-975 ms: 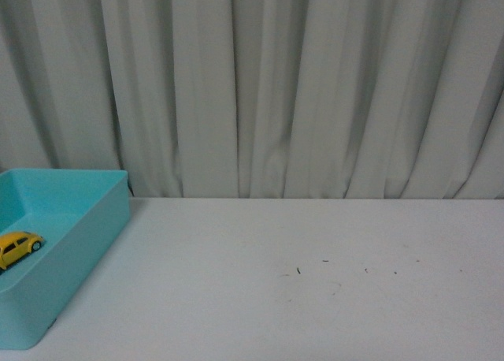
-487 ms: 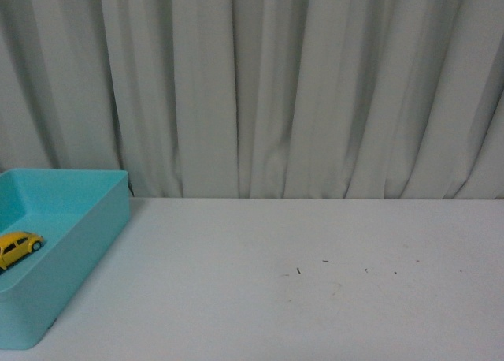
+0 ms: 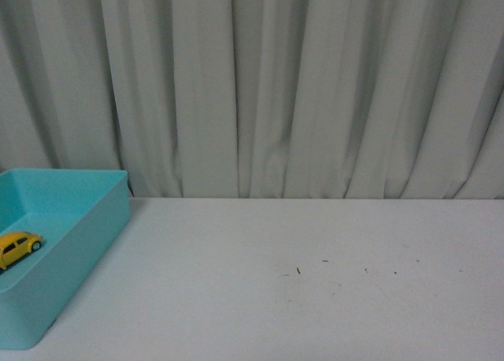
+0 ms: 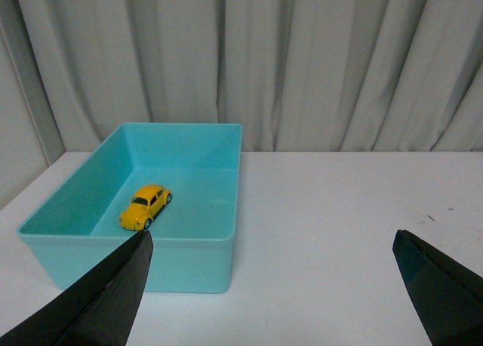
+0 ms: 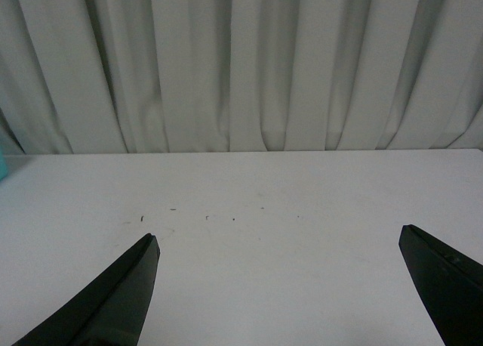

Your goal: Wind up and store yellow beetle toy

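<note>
The yellow beetle toy (image 3: pixel 19 246) (image 4: pixel 145 206) rests on its wheels on the floor of a turquoise bin (image 3: pixel 94 227) (image 4: pixel 198 261) at the table's left side. In the left wrist view my left gripper (image 4: pixel 272 236) is open, with nothing between its dark fingers (image 4: pixel 113 293); it hangs back from the bin's near wall, over the white table. My right gripper (image 5: pixel 278 236) is open too, above bare tabletop further right, holding nothing. Neither arm shows in the front view.
A white table (image 3: pixel 315 298) runs to a grey pleated curtain (image 3: pixel 299 85) behind it. A few tiny dark specks (image 3: pixel 298 270) dot the table's middle. The bin's open top faces up, its walls much taller than the toy.
</note>
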`<move>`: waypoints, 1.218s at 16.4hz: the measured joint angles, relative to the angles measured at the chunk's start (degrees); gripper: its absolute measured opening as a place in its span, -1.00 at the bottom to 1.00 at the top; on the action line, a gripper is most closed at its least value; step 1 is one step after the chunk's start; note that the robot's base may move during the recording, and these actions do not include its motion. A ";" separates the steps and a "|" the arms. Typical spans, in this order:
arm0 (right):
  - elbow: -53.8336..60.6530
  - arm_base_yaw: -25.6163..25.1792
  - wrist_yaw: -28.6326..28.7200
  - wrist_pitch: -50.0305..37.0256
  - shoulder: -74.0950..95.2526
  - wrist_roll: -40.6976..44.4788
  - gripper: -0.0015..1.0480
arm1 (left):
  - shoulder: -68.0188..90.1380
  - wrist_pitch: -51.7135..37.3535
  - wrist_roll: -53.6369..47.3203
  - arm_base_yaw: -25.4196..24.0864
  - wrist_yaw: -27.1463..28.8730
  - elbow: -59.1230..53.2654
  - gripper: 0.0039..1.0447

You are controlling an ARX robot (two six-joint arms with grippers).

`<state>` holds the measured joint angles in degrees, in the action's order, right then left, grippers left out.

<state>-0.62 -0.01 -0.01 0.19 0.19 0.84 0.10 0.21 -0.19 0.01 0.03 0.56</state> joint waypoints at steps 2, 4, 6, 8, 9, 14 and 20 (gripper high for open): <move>0.00 0.00 0.00 0.00 0.00 0.00 0.87 | 0.02 0.00 0.00 0.00 0.00 0.00 0.88; 0.00 0.00 0.00 0.00 0.00 0.00 0.87 | 0.02 0.00 0.00 0.00 0.00 0.00 0.88; 0.00 0.00 0.00 -0.09 0.00 0.00 0.87 | 0.00 -0.07 0.00 0.00 0.00 0.00 0.88; 0.00 0.00 0.02 -0.02 0.00 0.00 0.87 | 0.00 -0.15 0.00 0.00 0.00 0.00 0.88; 0.00 0.00 -0.07 0.24 0.00 0.00 0.87 | 0.00 0.09 0.00 0.00 -0.04 0.00 0.88; 0.00 0.00 0.00 0.09 0.00 0.00 0.87 | 0.00 0.13 0.00 0.00 0.00 0.00 0.88; 0.00 0.00 0.02 -0.09 0.00 0.00 0.87 | 0.02 -0.09 0.02 0.00 0.09 0.00 0.88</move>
<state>-0.62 -0.01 0.01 0.10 0.19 0.84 0.12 0.12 -0.16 0.01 0.12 0.56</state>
